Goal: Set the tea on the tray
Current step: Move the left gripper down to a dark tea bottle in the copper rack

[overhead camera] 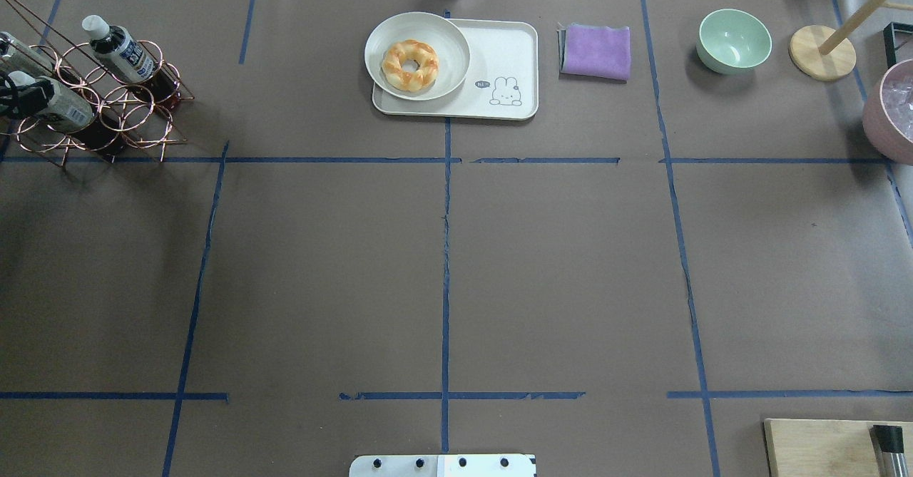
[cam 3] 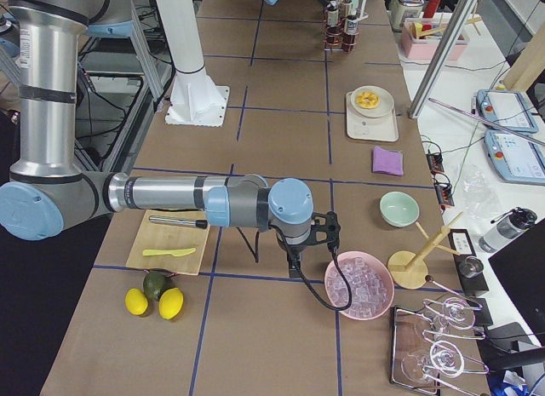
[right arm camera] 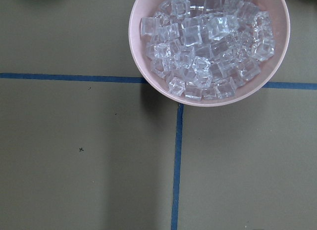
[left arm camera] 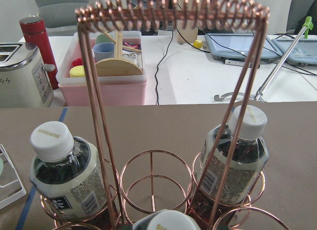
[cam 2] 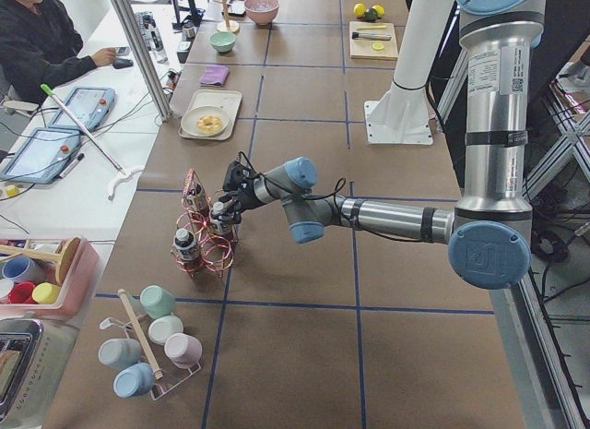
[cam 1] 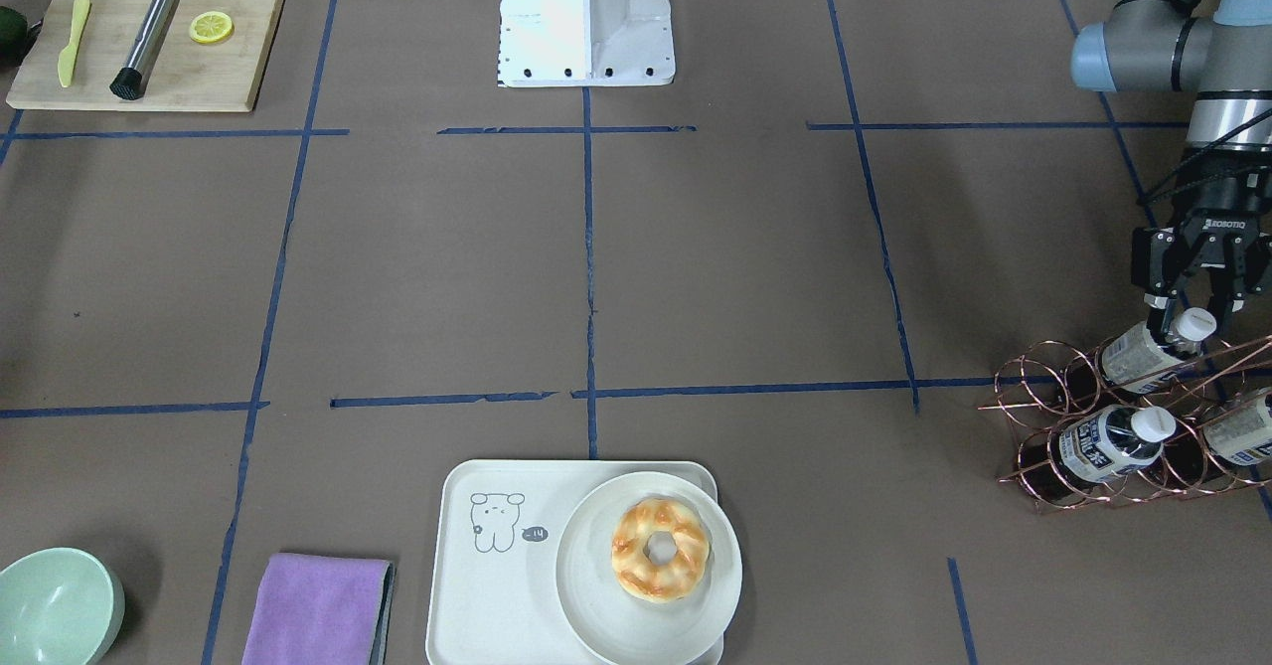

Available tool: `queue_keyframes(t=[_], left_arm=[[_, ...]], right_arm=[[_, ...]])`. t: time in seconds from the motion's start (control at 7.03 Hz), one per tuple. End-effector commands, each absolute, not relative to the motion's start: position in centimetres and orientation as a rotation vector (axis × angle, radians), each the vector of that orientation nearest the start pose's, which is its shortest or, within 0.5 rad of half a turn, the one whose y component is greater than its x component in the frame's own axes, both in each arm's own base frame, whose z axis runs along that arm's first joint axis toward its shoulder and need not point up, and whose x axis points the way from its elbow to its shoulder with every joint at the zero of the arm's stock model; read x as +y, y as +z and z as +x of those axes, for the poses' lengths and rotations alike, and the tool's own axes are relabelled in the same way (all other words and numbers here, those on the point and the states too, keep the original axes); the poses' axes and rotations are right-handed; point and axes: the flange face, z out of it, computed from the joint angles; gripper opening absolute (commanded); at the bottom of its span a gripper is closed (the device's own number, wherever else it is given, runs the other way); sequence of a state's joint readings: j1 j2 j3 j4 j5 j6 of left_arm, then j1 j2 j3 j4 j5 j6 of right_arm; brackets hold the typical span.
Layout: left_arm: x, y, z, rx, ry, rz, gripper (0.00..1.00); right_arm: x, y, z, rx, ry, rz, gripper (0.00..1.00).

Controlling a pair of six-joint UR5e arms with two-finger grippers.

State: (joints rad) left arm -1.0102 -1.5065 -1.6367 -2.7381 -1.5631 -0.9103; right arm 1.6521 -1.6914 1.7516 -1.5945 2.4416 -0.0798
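Tea point(cam 1: 1143, 355) stood upright in a ring of the copper wire rack point(cam 1: 1029, 416) at the robot's left end of the table. Its cap end pointed straight up, by the left gripper point(cam 1: 1191, 319). You had that claw's fingers apart, one on each side of the white cap, and they did not appear to be pressing on it. The bottle's long axis ran upright, at a steep angle to the claw's reach, so I judge the pull should go straight up out of the ring, not sideways against the wire. The tray point(cam 1: 497, 605) sat well apart at mid-table, its bear corner bare beside the plate point(cam 1: 584, 585). The right gripper point(cam 3: 324, 234) hung far off by the ice bowl point(cam 3: 359, 285); I cannot tell whether it was apart or together.
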Motion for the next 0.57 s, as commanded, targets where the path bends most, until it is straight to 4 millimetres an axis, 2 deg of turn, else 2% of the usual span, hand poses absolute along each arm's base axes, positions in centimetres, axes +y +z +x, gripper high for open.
queue_keyframes(t=[0.0,0.43], left_arm=[[-49.05,53.32,14.92,0.782,-0.313,0.876,0.64],[-49.02,52.94,14.9,0.786,-0.313,0.881,0.59]], right_arm=[[-43.61,62.16,9.22,-0.864,-0.015,0.102,1.0],[-43.66,62.17,9.29,-0.864,-0.014,0.103,1.0]])
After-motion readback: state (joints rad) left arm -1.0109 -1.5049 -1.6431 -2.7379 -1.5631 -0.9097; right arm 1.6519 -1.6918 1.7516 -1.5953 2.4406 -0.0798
